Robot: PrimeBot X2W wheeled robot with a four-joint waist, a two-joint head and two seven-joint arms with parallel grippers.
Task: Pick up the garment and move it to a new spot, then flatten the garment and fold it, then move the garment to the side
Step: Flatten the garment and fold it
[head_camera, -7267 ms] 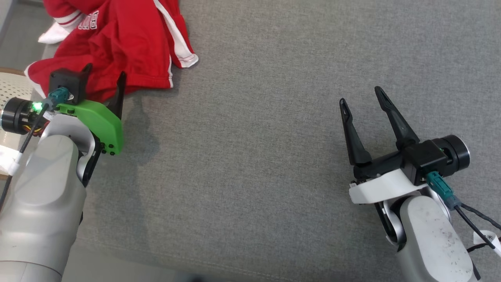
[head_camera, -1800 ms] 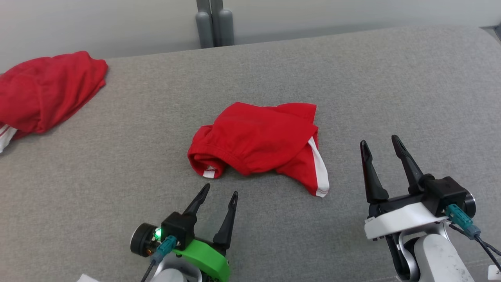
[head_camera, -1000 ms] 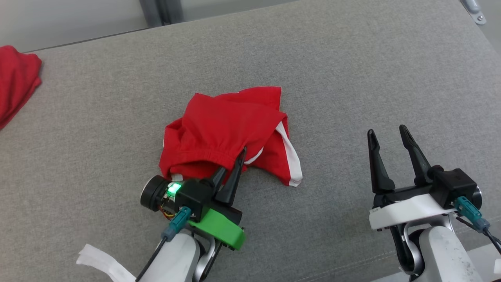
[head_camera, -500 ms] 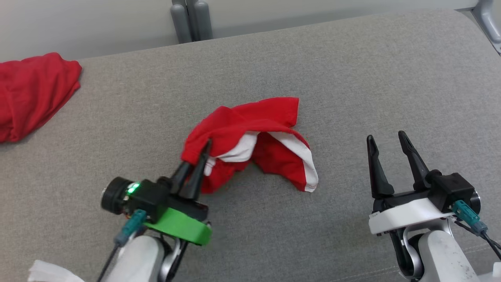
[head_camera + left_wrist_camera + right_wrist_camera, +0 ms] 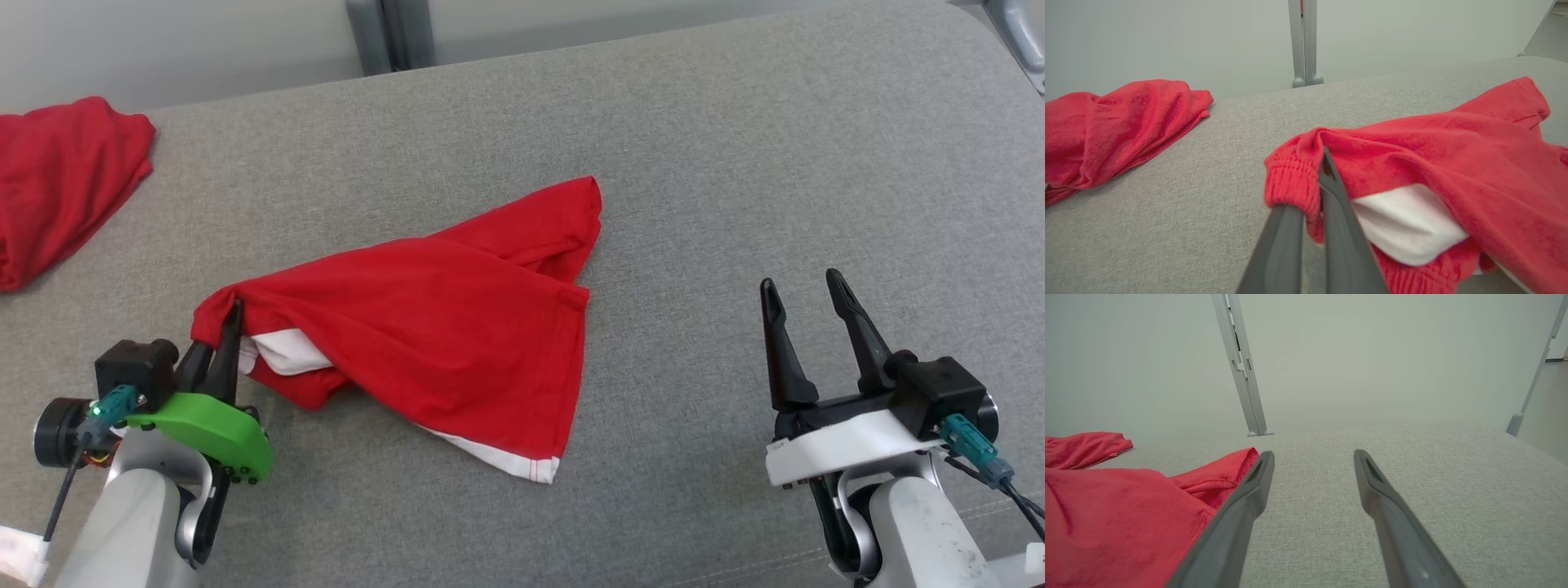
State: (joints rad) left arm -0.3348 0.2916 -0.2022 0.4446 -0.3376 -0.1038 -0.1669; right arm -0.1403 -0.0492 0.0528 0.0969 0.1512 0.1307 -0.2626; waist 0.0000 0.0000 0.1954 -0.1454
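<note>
Grey fabric counter (image 5: 735, 163): left claw (image 5: 231, 314) pinches the waistband of the red garment (image 5: 424, 327); right claw (image 5: 799, 281) stands spread, empty.

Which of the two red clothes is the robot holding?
The middle garment with white trim, its edge pinched in the left gripper. The red heap at far left lies alone.

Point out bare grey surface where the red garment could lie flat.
Widest bare patch: grey fabric surface between the red white-trimmed garment and the open right gripper, running to the far edge. Crowded left: the left gripper pinches the garment, second red cloth pile beyond.
</note>
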